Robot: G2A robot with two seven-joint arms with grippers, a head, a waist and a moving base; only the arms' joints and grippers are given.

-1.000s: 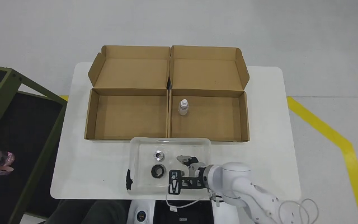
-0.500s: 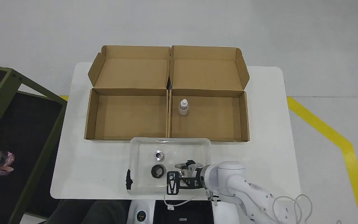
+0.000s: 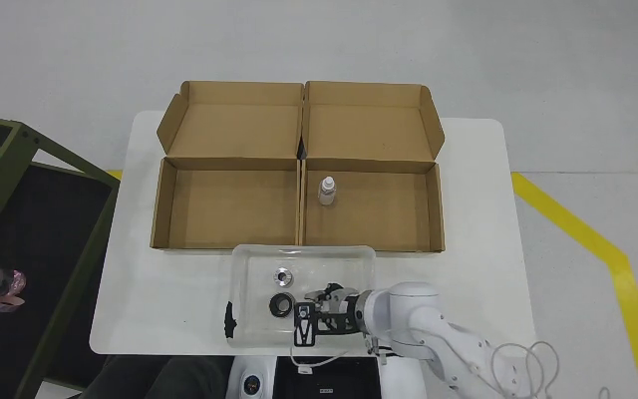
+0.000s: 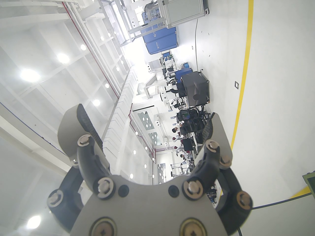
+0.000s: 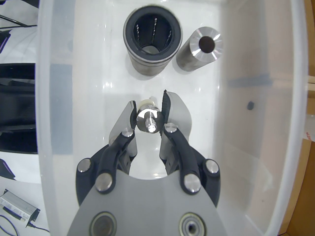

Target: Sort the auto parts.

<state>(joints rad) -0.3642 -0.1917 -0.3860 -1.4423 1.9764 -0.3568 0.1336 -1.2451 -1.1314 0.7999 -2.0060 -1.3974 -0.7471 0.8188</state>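
Observation:
My right gripper [image 5: 148,111] is down inside the clear plastic bin [image 5: 283,99], shut on a small metal stud with a white base [image 5: 147,118]. Just beyond its fingertips stand a black-lined bearing sleeve [image 5: 152,50] and a steel cylinder with a bore [image 5: 200,49]. From above, the right gripper [image 3: 321,303] sits in the bin's [image 3: 367,253] near half, right of the bearing sleeve [image 3: 281,304] and the steel cylinder [image 3: 285,276]. My left gripper [image 4: 147,121] points roughly level, out across the hall, open, holding nothing.
Two open cardboard boxes stand behind the bin: the left box [image 3: 227,207] and the right box [image 3: 374,209], which holds a small white bottle [image 3: 326,190]. A cable and a small black device [image 3: 305,329] lie at the table's near edge.
The right arm has shifted slightly left inside the bin; the bearing sleeve, steel cylinder and bottle have stayed put.

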